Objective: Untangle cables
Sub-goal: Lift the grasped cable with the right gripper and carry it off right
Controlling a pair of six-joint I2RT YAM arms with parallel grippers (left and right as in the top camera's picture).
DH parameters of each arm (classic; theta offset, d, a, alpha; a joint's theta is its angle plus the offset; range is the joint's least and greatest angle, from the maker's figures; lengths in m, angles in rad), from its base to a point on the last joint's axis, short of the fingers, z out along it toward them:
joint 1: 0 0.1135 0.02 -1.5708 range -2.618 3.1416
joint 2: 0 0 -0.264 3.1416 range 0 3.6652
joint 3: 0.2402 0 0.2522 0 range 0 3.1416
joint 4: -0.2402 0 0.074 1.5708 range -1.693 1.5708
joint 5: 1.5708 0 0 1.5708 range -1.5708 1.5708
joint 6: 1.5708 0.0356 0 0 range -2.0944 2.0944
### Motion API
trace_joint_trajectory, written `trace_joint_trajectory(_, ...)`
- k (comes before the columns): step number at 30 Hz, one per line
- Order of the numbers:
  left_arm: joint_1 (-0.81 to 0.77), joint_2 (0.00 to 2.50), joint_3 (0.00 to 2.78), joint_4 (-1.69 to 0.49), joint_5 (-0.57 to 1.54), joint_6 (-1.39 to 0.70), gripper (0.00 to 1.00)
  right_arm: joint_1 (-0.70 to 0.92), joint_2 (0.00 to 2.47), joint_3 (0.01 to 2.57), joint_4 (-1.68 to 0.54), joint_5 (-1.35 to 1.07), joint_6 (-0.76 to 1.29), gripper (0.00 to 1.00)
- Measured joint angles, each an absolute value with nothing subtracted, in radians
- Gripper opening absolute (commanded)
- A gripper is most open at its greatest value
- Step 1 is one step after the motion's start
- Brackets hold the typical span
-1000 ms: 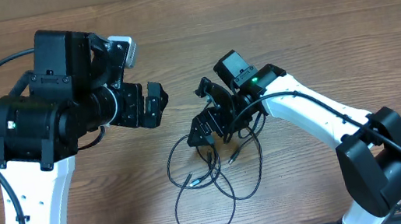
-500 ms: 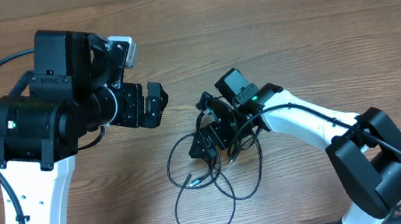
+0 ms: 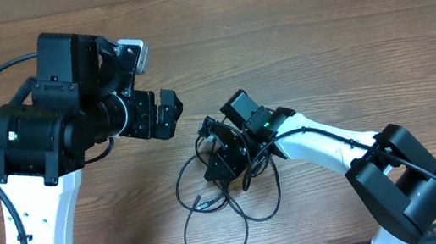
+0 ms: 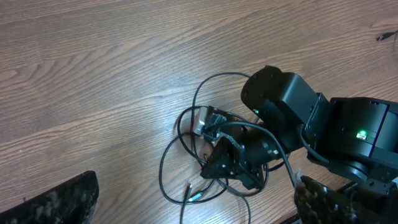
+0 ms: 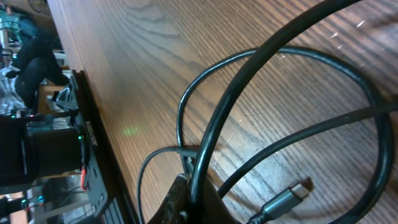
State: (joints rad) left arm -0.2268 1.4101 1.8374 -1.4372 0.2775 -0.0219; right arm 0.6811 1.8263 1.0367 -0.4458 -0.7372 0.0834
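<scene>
The black right end effector [image 3: 222, 162] is down low on the brown wooden tabletop [image 3: 318, 39], near the middle. Its two fingers are closed into a point. In the right wrist view one cord runs right in between them, so it looks like it is pinching the thin black bendy cables [image 5: 261, 51].

The cables lie in a messy heap on the wood, right under and around that end effector. The heap is longer than it is wide. It starts at the end effector and stretches toward the side where the arms stand, leaning a bit to the robot's left. Big loose loops cross over each other there. A small plug with a silver tip [image 5: 289, 196] lies flat on the wood just beside the fingers.

Behind the end effector, a little green light [image 3: 264, 118] glows on the black wrist. The white right arm [image 3: 323, 137] reaches in low from the robot's right side and points toward the left.

The black left end effector [image 3: 170, 113] hangs up in the air, away from the heap, and touches no cable. Its fingers are spread wide apart. It points across toward the other one. Its chunky black and white left arm [image 3: 41, 138] is held high.
</scene>
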Motion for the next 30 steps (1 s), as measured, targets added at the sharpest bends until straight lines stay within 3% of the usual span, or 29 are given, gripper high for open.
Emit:
trace_joint_trajectory(7, -0.227, 1.41, 1.837, -1.437, 0.278, -0.022, 1.0, 0.487, 1.826, 1.248, -0.887, -0.729, 0.082, 0.04)
trace_joint_trajectory(12, -0.226, 1.41, 1.837, -1.437, 0.277, -0.022, 1.0, 0.299, 1.824, 1.694, -1.282, -0.519, 0.084, 0.04)
trace_joint_trajectory(16, -0.227, 1.41, 1.837, -1.438, 0.278, -0.022, 1.0, 0.245, 1.824, 2.076, -1.453, -0.355, 0.081, 0.04)
trace_joint_trajectory(23, -0.227, 1.41, 1.837, -1.44, 0.278, -0.022, 1.0, 0.239, 1.816, 2.65, -1.408, -0.139, 0.082, 0.04)
trace_joint_trajectory(30, -0.227, 1.41, 1.837, -1.44, 0.278, -0.022, 1.0, 0.239, 1.811, 2.804, -1.227, 0.02, 0.149, 0.04)
